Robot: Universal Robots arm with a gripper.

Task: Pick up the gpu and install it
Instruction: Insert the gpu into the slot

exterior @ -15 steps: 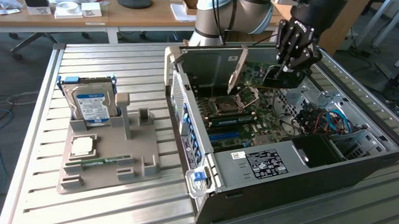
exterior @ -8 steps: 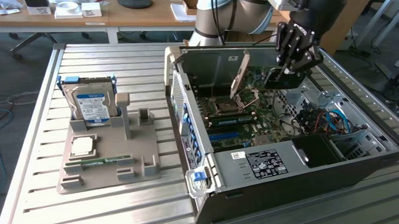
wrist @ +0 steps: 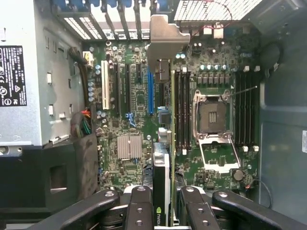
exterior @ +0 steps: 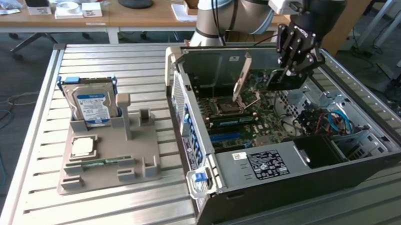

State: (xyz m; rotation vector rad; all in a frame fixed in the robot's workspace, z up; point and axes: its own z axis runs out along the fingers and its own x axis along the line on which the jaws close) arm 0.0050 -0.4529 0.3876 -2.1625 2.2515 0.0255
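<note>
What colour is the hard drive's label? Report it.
Blue; the hard drive's label shows best in the exterior view.

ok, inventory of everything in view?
gpu: one, black cooler on green board, held above the motherboard
computer case: one, black, open, on the table
motherboard: one, green, inside the case
hard drive: one, silver with blue label, upright in the fixture
processor chip: one, silver, flat on the fixture
memory stick: one, green, lying in the fixture
fixture: one, grey, beside the case, on the exterior view's left
table: one, slatted metal, under everything
desk: one, wooden, behind the table
arm: one, pale grey, over the case; jaws shut on the gpu
</note>
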